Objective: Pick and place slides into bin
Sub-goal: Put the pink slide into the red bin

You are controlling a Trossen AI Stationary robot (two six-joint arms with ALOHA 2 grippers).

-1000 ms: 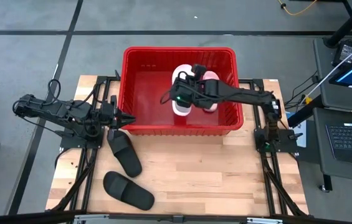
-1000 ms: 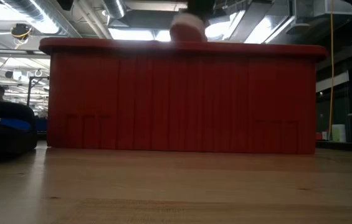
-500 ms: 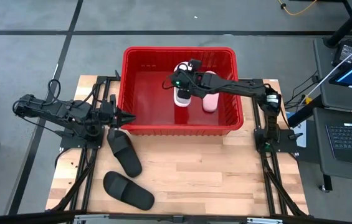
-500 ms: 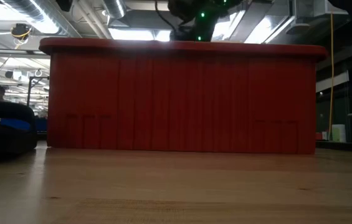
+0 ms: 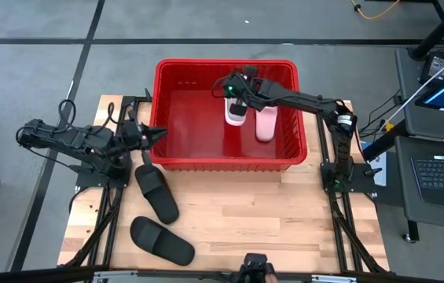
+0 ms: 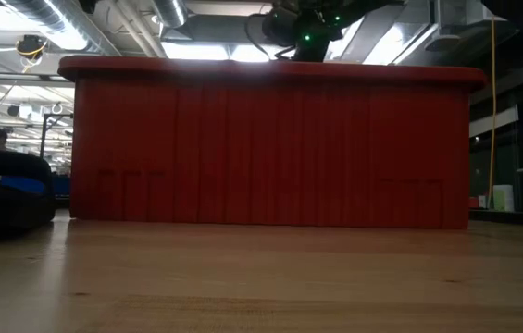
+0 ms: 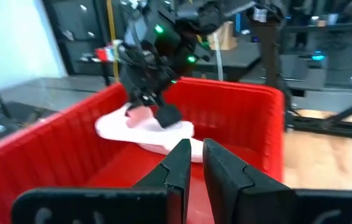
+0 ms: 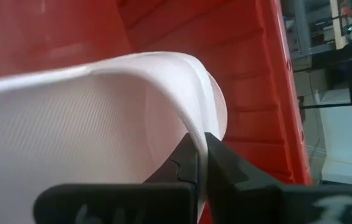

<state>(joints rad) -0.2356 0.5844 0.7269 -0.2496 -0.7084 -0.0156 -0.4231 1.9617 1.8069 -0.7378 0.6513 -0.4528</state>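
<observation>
Pink slide pinched inside the red bin

Pink slide (image 5: 235, 112) hangs in the right gripper (image 5: 234, 93), whose fingers pinch its strap inside the red bin (image 5: 223, 163). A second pink slide (image 5: 264, 126) lies beside it. Two black slides (image 5: 156, 193) rest on the wooden table (image 5: 284, 228). The left gripper (image 5: 159, 134) hovers at the bin's left rim, fingers nearly together, empty.

Grey floor (image 5: 33, 47) around wooden table (image 5: 237, 220); laptop desk (image 5: 442, 169) alongside; possibly ceiling ducts (image 6: 141, 14).
</observation>
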